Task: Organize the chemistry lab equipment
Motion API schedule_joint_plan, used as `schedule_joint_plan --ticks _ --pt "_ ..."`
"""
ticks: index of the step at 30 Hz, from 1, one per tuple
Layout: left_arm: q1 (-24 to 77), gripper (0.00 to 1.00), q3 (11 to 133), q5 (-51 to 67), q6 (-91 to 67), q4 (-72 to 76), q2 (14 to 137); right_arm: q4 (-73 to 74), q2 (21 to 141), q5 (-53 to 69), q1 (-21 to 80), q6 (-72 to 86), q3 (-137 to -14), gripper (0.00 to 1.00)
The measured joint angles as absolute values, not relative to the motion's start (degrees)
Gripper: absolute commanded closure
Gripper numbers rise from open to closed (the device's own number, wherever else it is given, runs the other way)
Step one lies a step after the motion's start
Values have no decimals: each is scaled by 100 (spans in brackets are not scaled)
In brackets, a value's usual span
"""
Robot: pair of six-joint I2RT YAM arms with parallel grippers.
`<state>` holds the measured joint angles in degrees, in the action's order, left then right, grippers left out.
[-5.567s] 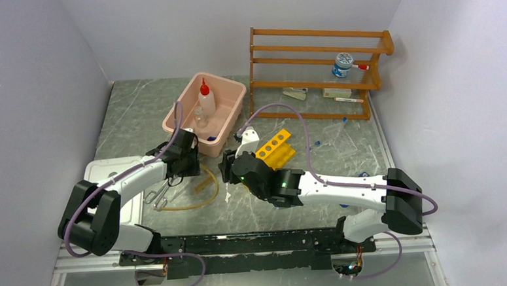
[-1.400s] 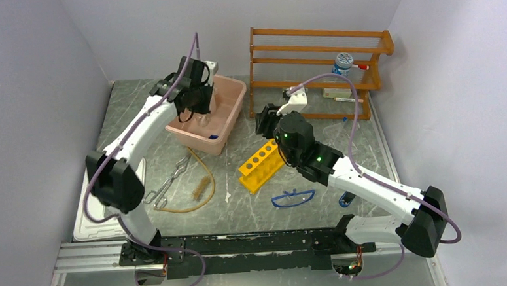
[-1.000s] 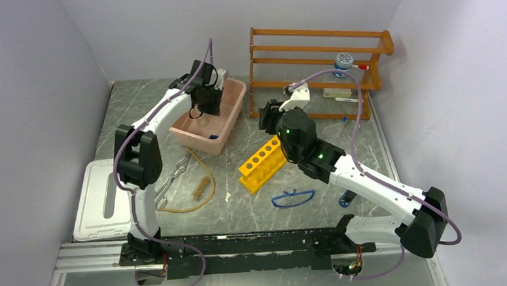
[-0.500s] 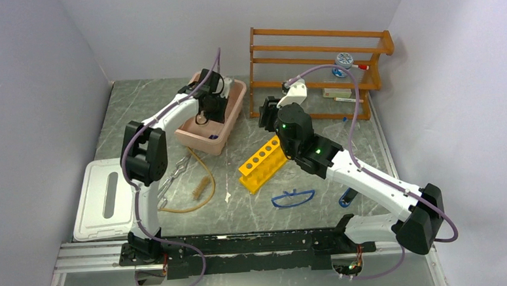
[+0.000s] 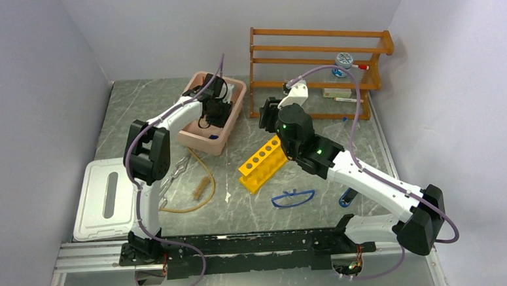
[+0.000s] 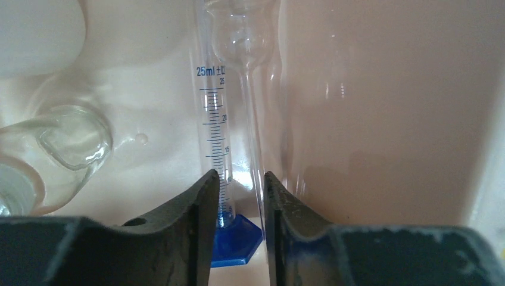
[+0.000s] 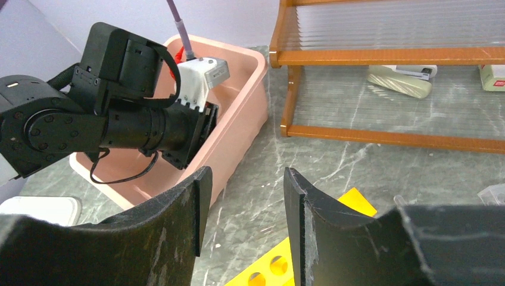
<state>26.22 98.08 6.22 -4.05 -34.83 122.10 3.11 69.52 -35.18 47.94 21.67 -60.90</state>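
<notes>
Inside the pink tub (image 5: 198,139) on the tabletop (image 5: 241,209), the left pincer (image 6: 239,179) straddles a probably light, fragile, slippery 25 ml glass cylinder (image 6: 213,119), and I cannot tell whether it pinches, so grip gently just above its blue base (image 6: 235,235), while the right pincer (image 7: 245,179) gapes empty.

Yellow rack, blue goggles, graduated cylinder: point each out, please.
yellow rack (image 5: 263,163), top external view, holed top face.
blue goggles (image 5: 293,195), top external view, frame bridge.
graduated cylinder (image 6: 213,119), left wrist view, printed scale.
</notes>
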Motion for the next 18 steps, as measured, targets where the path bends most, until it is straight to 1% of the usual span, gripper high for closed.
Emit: schedule_joint_plan --ticks 5,9,14,17,18 --pt "2620 55 9810 620 -436 -3524 12184 298 6829 -3489 4792 2250 -6031 48" --pt "2602 49 9810 613 -495 -3653 11913 287 6731 -3450 4788 2316 -5968 48" --pt "2508 32 9883 440 -679 -3865 11153 290 6641 -3363 4786 2427 -5892 48" --pt "2359 25 9876 259 -825 -3957 10473 287 6569 -3284 4783 2547 -5787 48" --pt "2270 21 9848 167 -869 -3968 10180 290 6552 -3256 4783 2591 -5747 48"
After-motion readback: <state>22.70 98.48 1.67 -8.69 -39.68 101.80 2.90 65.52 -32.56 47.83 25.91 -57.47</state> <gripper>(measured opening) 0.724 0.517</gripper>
